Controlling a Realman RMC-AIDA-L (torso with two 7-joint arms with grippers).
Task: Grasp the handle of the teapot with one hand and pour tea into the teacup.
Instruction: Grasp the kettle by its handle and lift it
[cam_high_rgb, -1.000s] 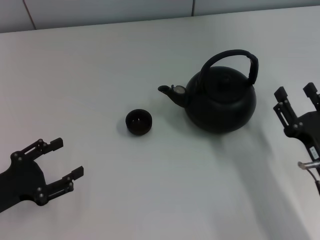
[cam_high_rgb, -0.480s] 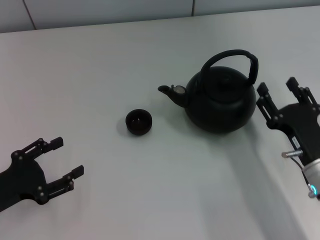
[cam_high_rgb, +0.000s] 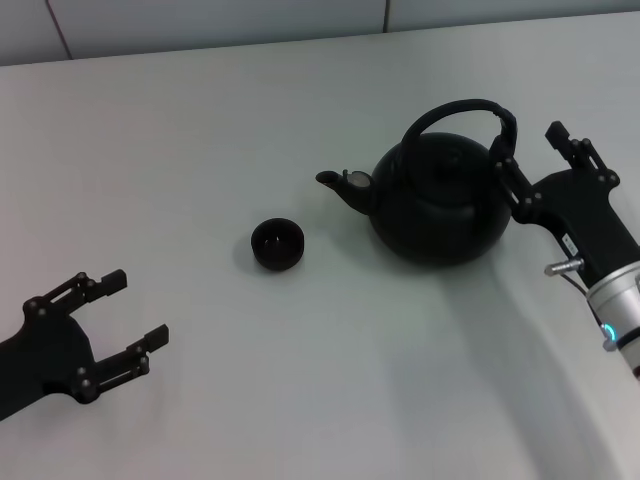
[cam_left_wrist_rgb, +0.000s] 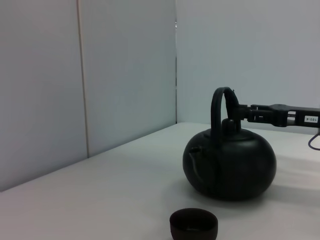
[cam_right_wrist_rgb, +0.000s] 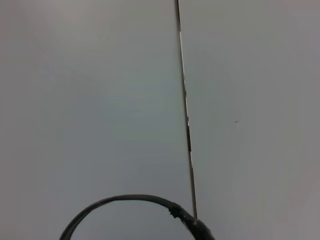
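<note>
At about three o'clock on the worktop, the right gripper is reaching toward the handle of the teapot, its fingers spread wide and closing on nothing. One finger is lying against or just beside the handle's right leg, near where it joins the pot; the other is sitting farther out toward the worktop's far edge. The left wrist view is showing that gripper coming in level, near the height of the handle's upper part.

The teapot is standing upright just right of centre, its spout aiming toward nine o'clock at the teacup, which is sitting apart from it around seven o'clock of the spout. The left gripper is resting spread and idle down at eight o'clock, holding nothing.

The likely trouble is judged to be this:

- The gripper is approaching the handle's side rather than its crown, so a finger may push the hoop before both fingers are straddling it, shoving or rocking the pot.
- A grip taken low on one leg would be off-centre, and the pot may swing or slip when lifted.
- Both vessels are matte black and the cup is small, so a pour started from a crooked hold may miss the cup or knock it.

Whether the pot is holding liquid cannot be told.
</note>
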